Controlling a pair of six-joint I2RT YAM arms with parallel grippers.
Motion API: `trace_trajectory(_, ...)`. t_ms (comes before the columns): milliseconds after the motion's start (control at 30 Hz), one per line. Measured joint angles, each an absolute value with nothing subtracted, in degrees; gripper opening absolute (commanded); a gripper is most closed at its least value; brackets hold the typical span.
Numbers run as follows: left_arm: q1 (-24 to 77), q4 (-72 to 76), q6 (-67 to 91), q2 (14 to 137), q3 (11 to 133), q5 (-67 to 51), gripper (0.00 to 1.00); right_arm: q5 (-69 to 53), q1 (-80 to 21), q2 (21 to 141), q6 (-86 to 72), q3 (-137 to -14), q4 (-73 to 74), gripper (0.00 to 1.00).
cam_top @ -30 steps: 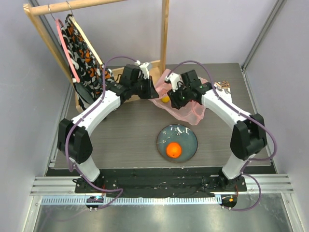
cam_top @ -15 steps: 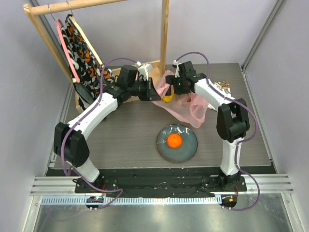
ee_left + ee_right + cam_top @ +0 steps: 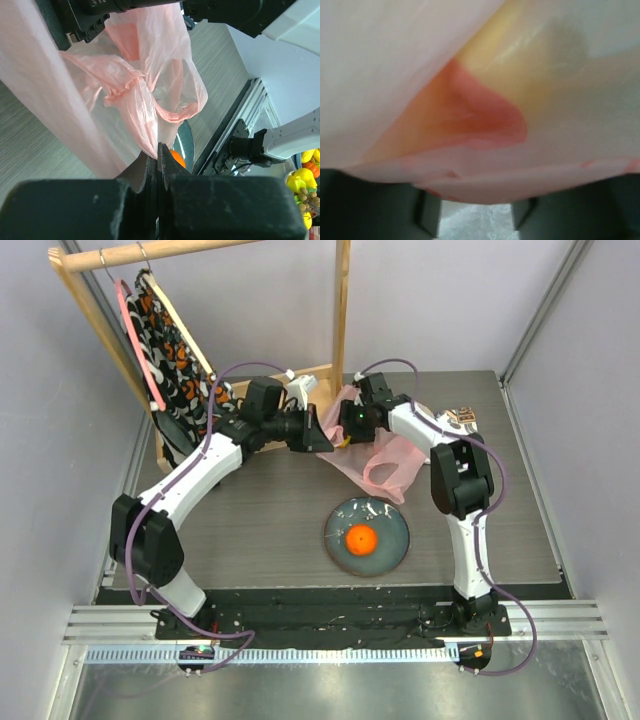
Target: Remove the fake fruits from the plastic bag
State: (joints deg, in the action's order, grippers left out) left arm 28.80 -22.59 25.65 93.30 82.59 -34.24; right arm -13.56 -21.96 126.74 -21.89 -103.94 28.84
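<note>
The pink plastic bag [image 3: 385,462] lies crumpled at the far middle of the table. My left gripper [image 3: 318,436] is shut on its near-left edge; the left wrist view shows the jaws [image 3: 159,155] pinching the pink film [image 3: 150,75], pulled taut. My right gripper [image 3: 346,426] reaches into the bag mouth from the right. In the right wrist view its fingers [image 3: 426,212] stand apart, with the yellow-orange mango [image 3: 520,65] close in front, partly behind pink film. An orange [image 3: 361,538] sits on the blue-grey plate [image 3: 392,525]. The other fruits are off the table.
A wooden rack [image 3: 342,310] stands at the back left, with a patterned cloth [image 3: 175,355] on a pink hanger. A small object [image 3: 462,417] lies at the back right. The left wrist view shows a heap of yellow fruits [image 3: 306,182] off the table.
My right arm has swung left and farther back, pushing its gripper into the bag mouth. The bag has slumped and shifted. The orange rolled slightly on the plate. My left gripper kept its hold.
</note>
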Motion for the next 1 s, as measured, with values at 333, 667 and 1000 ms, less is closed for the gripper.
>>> trace_trajectory(333, 28.8, -23.0, 24.5, 94.4, 84.8, -34.1, 0.00, -16.4, -17.2, 119.7, -17.9, -95.3, 30.6, 0.25)
trace_trajectory(667, 28.8, -22.5, 24.9, 100.1, 91.0, -34.0, 0.00, -22.7, -16.1, 93.6, -10.6, -80.1, 36.3, 0.41)
trace_trajectory(1000, 28.9, -21.5, 26.2, 98.9, 91.1, -37.6, 0.00, -21.8, -17.2, 102.1, -14.9, -80.8, 32.9, 0.61)
